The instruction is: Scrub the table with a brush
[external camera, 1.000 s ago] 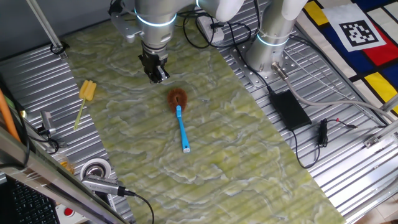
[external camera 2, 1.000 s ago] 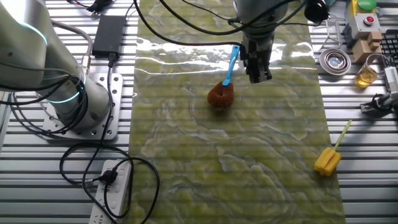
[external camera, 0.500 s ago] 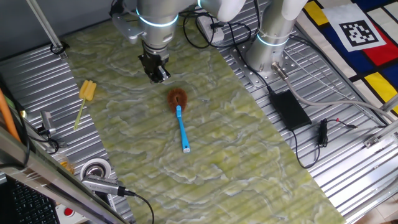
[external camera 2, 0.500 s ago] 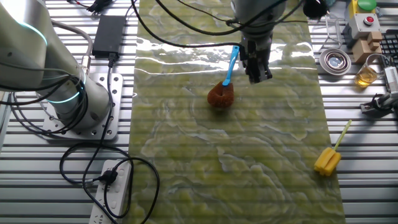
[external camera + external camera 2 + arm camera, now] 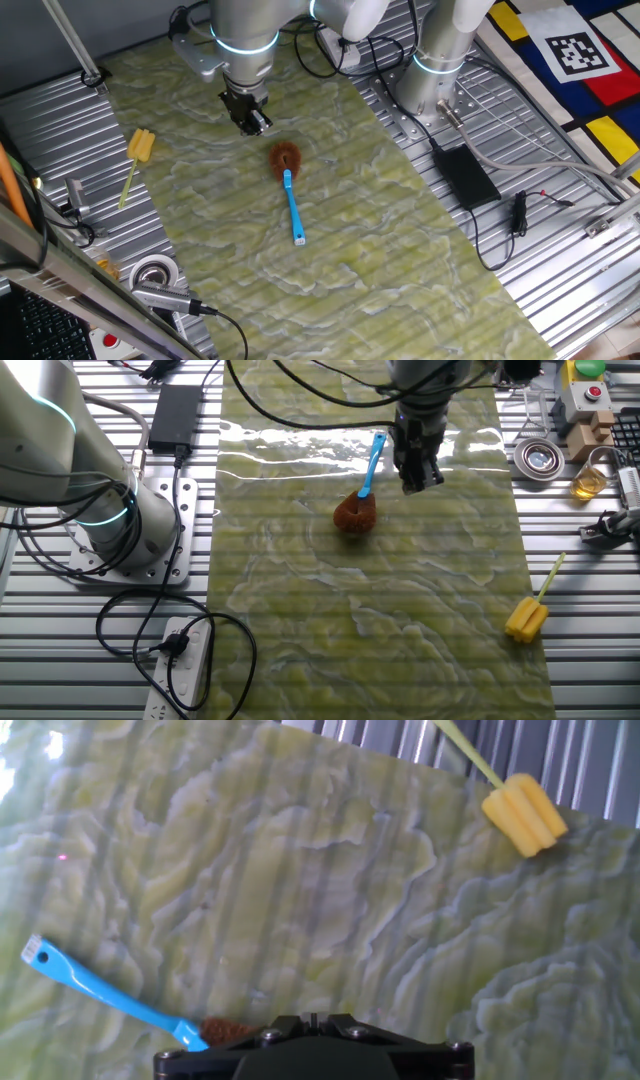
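Black two-finger gripper (image 5: 252, 122) hangs over the pale green-yellow marbled table (image 5: 400, 240), holding nothing.
Jaws look nearly together. The blue-handled, reddish-brown-bristled brush (image 5: 289, 186) lies flat at its 5 o'clock, apart; no readable lettering.

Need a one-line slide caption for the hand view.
Hand view: light-blue brush lying on the marbled table, yellow brush at its far edge.

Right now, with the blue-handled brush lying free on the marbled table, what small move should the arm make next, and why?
Probably shift the end effector sideways over the thin light-blue handle of the brown-bristled brush, then descend. The brush lies untouched on the green-yellow marbled table, and the end effector hovers beside its bristles, holding nothing.
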Controlling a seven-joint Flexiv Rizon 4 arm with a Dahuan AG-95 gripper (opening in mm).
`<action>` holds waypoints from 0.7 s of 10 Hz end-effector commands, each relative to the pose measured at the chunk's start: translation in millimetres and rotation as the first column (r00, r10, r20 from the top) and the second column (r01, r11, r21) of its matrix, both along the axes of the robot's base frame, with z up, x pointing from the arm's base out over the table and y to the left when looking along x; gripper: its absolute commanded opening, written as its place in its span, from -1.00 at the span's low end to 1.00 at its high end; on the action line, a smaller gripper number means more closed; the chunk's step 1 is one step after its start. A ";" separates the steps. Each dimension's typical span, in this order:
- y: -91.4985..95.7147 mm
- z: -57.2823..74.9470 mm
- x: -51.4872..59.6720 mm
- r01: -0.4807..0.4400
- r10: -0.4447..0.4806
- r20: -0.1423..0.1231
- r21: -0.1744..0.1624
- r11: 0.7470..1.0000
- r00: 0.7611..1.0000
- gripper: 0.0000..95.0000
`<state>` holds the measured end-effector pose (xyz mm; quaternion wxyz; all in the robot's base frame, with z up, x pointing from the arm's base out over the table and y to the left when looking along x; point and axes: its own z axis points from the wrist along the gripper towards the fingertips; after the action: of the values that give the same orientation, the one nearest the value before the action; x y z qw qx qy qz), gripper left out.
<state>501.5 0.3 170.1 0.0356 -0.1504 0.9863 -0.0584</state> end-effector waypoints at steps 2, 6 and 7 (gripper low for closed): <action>-0.4 -0.3 -1.0 -0.003 0.003 -0.018 -0.003 1.000 1.000 -1.00; -0.4 -0.3 -1.0 -0.054 0.057 -0.077 0.037 0.998 0.995 -1.00; -0.4 -0.3 -1.0 -0.079 0.086 -0.085 0.081 0.994 0.993 -1.00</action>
<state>497.4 -0.2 171.1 0.0023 -0.1800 0.9830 -0.0366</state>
